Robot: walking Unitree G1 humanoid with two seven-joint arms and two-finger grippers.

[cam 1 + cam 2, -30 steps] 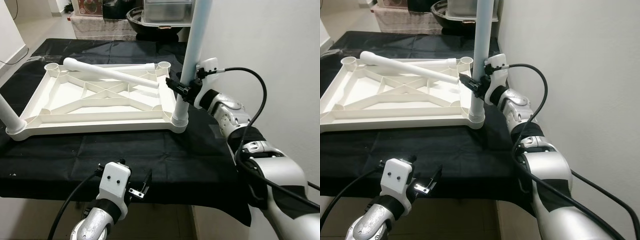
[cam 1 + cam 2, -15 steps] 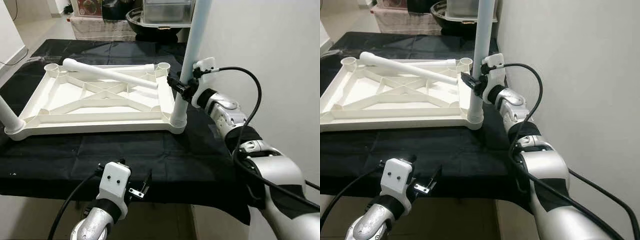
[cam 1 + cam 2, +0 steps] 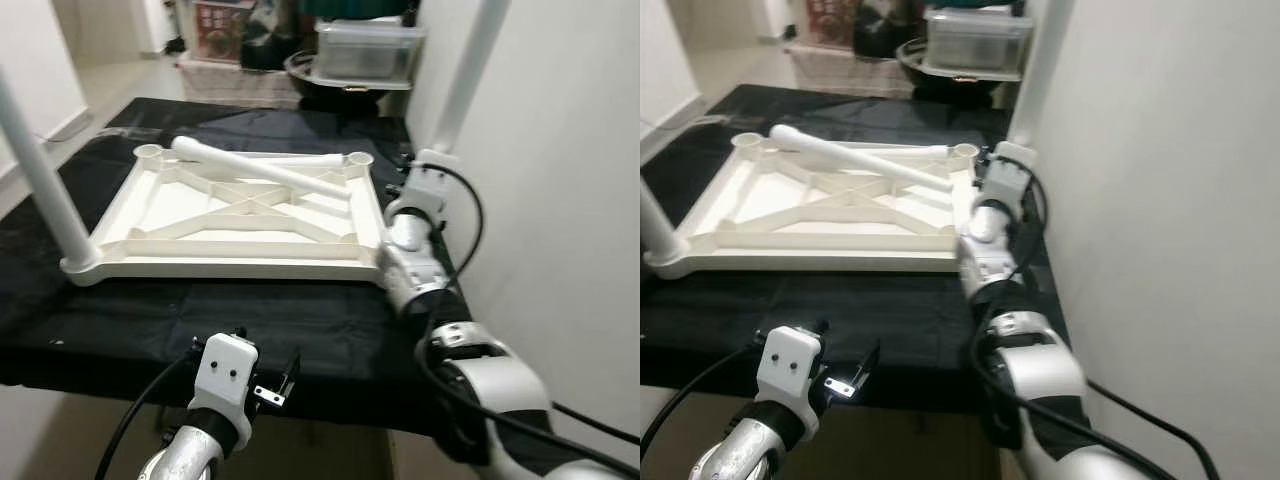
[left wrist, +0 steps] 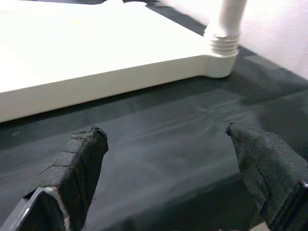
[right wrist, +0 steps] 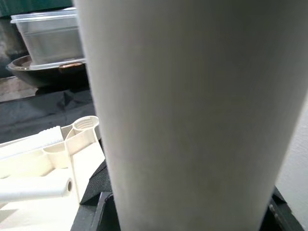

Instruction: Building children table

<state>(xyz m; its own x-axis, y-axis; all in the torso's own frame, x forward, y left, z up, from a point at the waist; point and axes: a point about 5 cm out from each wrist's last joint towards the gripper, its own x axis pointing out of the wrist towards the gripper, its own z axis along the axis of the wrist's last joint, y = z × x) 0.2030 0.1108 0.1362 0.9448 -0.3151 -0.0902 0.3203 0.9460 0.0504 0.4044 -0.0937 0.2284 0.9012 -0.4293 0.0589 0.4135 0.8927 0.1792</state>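
A white children's tabletop (image 3: pixel 240 215) lies upside down on a black-clothed table (image 3: pixel 200 320). One white leg (image 3: pixel 40 170) stands in its near left corner. Another upright leg (image 3: pixel 468 70) rises from the near right corner, and my right gripper (image 3: pixel 428 165) is shut on it; in the right wrist view this leg (image 5: pixel 192 96) sits close between the fingers. A loose leg (image 3: pixel 260 170) rests across the far side of the tabletop. My left gripper (image 4: pixel 168 139) hangs open and holds nothing, low at the table's front edge, facing the near right corner's socket (image 4: pixel 222 48).
A white wall (image 3: pixel 560 200) runs close along the right side of the table. Behind the table stand a clear lidded plastic box (image 3: pixel 370 50) and a dark bowl (image 3: pixel 330 80). Pale floor (image 3: pixel 100 80) shows at the back left.
The whole picture has shifted and blurred, so the camera moved. My right forearm now stands in front of the near right corner, still on the leg. The left gripper is unchanged.
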